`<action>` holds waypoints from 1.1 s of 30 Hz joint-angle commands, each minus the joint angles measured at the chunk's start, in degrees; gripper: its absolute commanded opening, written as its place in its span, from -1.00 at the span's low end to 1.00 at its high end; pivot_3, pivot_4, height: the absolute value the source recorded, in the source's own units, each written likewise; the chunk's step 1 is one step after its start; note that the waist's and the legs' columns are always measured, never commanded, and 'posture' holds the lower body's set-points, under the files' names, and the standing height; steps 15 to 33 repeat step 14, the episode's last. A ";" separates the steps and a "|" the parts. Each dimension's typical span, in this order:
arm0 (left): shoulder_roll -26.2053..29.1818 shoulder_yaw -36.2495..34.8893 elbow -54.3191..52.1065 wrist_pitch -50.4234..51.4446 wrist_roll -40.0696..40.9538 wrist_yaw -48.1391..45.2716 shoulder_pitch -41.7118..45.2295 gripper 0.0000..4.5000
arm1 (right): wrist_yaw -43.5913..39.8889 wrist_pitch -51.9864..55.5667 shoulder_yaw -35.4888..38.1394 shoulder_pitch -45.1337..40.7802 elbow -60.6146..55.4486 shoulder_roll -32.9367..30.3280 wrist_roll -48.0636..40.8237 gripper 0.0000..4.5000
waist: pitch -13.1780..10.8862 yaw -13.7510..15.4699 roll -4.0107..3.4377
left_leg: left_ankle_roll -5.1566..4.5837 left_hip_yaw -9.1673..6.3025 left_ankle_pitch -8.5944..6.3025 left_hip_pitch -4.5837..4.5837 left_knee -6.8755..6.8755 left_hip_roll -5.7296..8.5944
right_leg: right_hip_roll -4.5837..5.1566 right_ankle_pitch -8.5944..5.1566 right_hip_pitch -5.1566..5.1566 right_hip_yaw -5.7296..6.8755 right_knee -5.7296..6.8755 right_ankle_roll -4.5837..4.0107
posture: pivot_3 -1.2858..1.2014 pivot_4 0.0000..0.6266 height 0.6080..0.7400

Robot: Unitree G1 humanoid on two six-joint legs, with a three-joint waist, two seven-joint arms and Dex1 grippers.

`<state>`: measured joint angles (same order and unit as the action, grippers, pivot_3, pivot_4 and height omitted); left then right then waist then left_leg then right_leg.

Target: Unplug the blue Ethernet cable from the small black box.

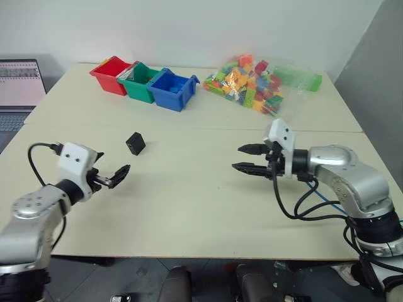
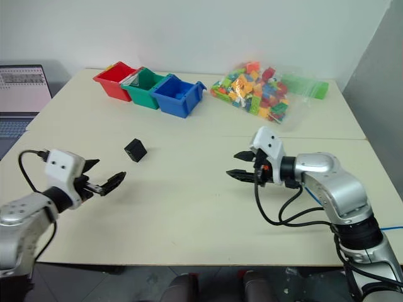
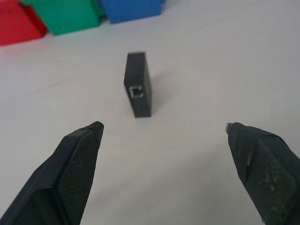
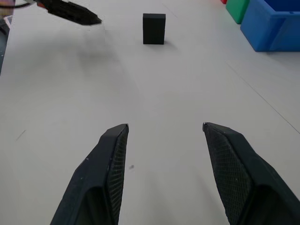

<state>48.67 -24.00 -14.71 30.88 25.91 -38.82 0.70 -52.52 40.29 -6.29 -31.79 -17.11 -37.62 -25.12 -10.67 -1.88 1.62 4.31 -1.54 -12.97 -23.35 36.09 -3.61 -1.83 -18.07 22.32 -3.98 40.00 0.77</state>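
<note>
Small black box stands on edge on the desk, alone, nothing plugged in; in the left wrist view its port faces the cam and is empty. Box sits fwd of the left gripper, apart from it, no contact. Left jaws wide open, nothing between them, both fingers spread either side of the box in the wrist view. Right gripper hovers over the desk on the right side, well apart from the box, pointing toward the left arm; jaws part open, empty, desk surface visible between the fingers. Right wrist view also shows the box upright ahead and the left gripper's tip beside it. Blue Ethernet cable: only a thin blue strand visible by the right arm near the desk's right edge, running off to the side, well away from the box; plug end can't be made out. Far side of desk: red bin, green bin, blue bin in a touching row, plus a clear bag of coloured bricks to their right. Laptop off the desk's left edge.
</note>
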 commanded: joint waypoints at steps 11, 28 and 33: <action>7.04 -6.58 1.61 2.85 7.50 -11.64 3.46 0.98 | -7.81 -7.01 6.84 -0.46 6.64 -6.79 -1.88 0.19 | -0.03 -0.07 -0.05 | -0.01 0.07 -0.01 0.03 -0.01 -0.03 | -0.03 -0.12 0.02 -0.06 0.00 0.20 | 0.03 -0.52 1.00; 7.03 -6.36 1.59 1.90 7.49 -13.09 3.42 0.98 | -7.63 -6.88 6.89 -0.68 6.73 -6.58 -1.82 0.19 | -0.04 -0.08 -0.06 | -0.01 0.09 -0.01 0.03 -0.01 -0.02 | -0.03 -0.12 0.02 -0.08 -0.01 0.19 | 0.03 -0.52 1.00; 7.03 -6.36 1.59 1.90 7.49 -13.09 3.42 0.98 | -7.63 -6.88 6.89 -0.68 6.73 -6.58 -1.82 0.19 | -0.04 -0.08 -0.06 | -0.01 0.09 -0.01 0.03 -0.01 -0.02 | -0.03 -0.12 0.02 -0.08 -0.01 0.19 | 0.03 -0.52 1.00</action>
